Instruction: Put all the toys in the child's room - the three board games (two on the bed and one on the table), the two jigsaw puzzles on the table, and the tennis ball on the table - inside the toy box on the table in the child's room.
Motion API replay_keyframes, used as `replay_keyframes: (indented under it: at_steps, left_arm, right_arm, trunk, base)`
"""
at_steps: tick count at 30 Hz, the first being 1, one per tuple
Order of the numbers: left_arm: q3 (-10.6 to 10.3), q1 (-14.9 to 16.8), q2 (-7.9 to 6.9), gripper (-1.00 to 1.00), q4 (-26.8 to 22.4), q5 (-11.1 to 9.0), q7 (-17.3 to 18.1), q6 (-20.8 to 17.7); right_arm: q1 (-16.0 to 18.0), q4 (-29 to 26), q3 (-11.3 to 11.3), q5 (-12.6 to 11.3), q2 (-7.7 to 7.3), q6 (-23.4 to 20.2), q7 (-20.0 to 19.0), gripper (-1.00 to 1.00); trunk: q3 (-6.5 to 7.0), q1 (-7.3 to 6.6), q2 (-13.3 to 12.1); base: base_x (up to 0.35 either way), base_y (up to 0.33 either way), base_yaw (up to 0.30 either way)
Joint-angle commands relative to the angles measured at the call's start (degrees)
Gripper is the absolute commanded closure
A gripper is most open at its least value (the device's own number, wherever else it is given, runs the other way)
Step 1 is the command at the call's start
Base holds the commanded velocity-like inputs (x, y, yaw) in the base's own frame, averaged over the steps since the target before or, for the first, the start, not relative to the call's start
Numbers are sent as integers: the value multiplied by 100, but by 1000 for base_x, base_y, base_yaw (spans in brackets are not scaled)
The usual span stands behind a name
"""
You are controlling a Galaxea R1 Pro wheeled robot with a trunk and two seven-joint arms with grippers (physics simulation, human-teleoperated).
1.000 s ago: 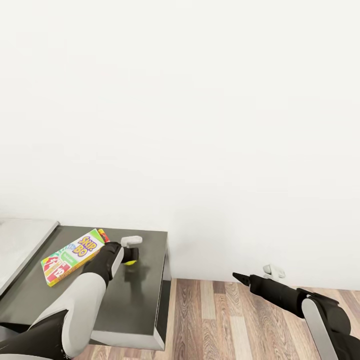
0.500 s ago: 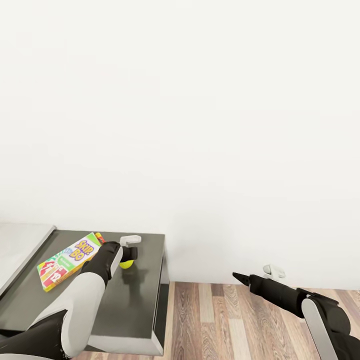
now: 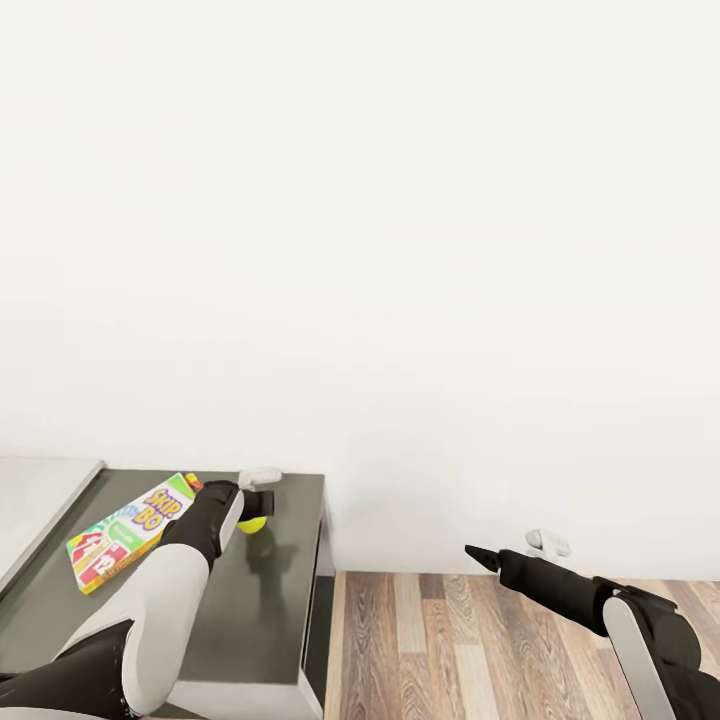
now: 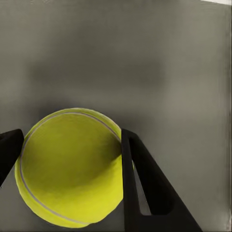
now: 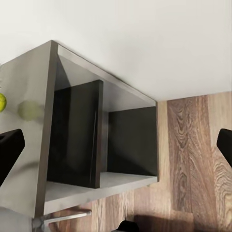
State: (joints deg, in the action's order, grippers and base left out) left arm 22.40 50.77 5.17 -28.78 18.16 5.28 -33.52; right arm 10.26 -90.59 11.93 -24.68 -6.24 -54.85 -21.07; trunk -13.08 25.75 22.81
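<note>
The yellow tennis ball [image 3: 252,523] sits between the two black fingers of my left gripper [image 3: 255,512], which is shut on it just above a dark-grey side unit [image 3: 270,600]. Up close, the tennis ball [image 4: 70,166] touches both fingers [image 4: 145,183]. A bright green, yellow and red board game [image 3: 125,530] lies flat on the same dark top, to the left of my left arm. The white-grey table [image 3: 35,495] shows at the far left edge. My right gripper [image 3: 472,550] hangs open over the wood floor, holding nothing.
A plain white wall stands close behind the unit. The side unit [image 5: 77,145] has open dark shelves in its side. Light wood-plank floor [image 3: 480,640] stretches to the right. A small white fitting [image 3: 545,543] sits on my right gripper.
The whole view has shifted a little, so the camera moved. My left gripper stays shut on the tennis ball. The right arm looks the same.
</note>
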Motion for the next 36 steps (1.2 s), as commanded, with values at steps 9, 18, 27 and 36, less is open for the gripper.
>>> replay_keyframes:
  at_steps: [9,18,27,36]
  left_arm:
    - [83,-6,-586,100,-703,31,2385,-856]
    - [98,-197,-1988,100,-858,31,6650,-1112]
    - [831,-821,-2513,100,-901,-17,8472,-1038]
    - [1107,-872,-2551,100,-944,-27,8472,-1042]
  right_arm:
    - [-30,-18,43,-23,-67,-33,-461,-100]
    - [-41,-20,102,-40,-61,94,-1974,-100]
    - [-59,-20,50,-50,28,539,-2622,-100]
    - [-65,2,20,-55,92,937,-2669,-100]
  trunk:
    - [69,4,11]
    - [150,4,11]
    - [221,4,11]
    - [231,4,11]
  base:
    - [0,0,-52]
    - [0,0,-6]
    - [0,0,0]
    - [0,0,0]
